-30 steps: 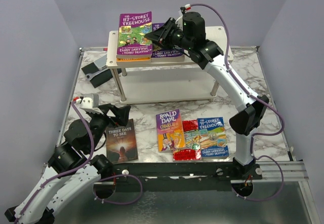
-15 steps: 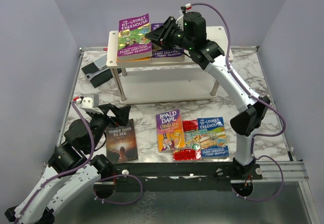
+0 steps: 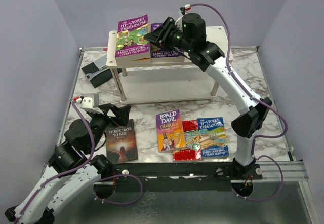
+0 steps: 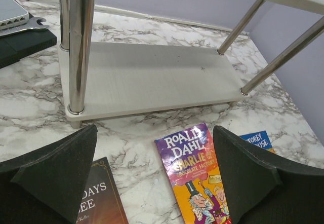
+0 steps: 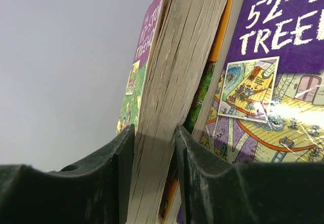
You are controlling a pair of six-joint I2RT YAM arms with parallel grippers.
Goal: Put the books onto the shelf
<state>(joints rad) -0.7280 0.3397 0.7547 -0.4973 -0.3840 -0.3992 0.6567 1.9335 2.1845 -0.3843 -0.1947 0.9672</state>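
Top view: the shelf (image 3: 217, 34) stands at the far middle of the marble desk (image 3: 273, 82), its upper board carrying three books. The purple book (image 3: 133, 36) lies on the far-left stack; the right gripper (image 3: 157, 34) reaches its right edge. Four books lie flat near the arms' bases: dark book (image 3: 121, 142), Roald Dahl (image 3: 169, 131), red book (image 3: 188, 142), overlapped by the blue book (image 3: 215, 138).

Right wrist view only: the purple book's yellowed page block fills the gap between the fingers (image 5: 121, 173), above an orange book (image 5: 223, 36) and beside the 52-Storey book (image 5: 273, 82). Whether the fingers press it cannot be told.

Left wrist view only: the left gripper (image 4: 154, 133) hangs with fingers wide apart, holding nothing, above the near-left desk facing the lower board (image 4: 152, 77)
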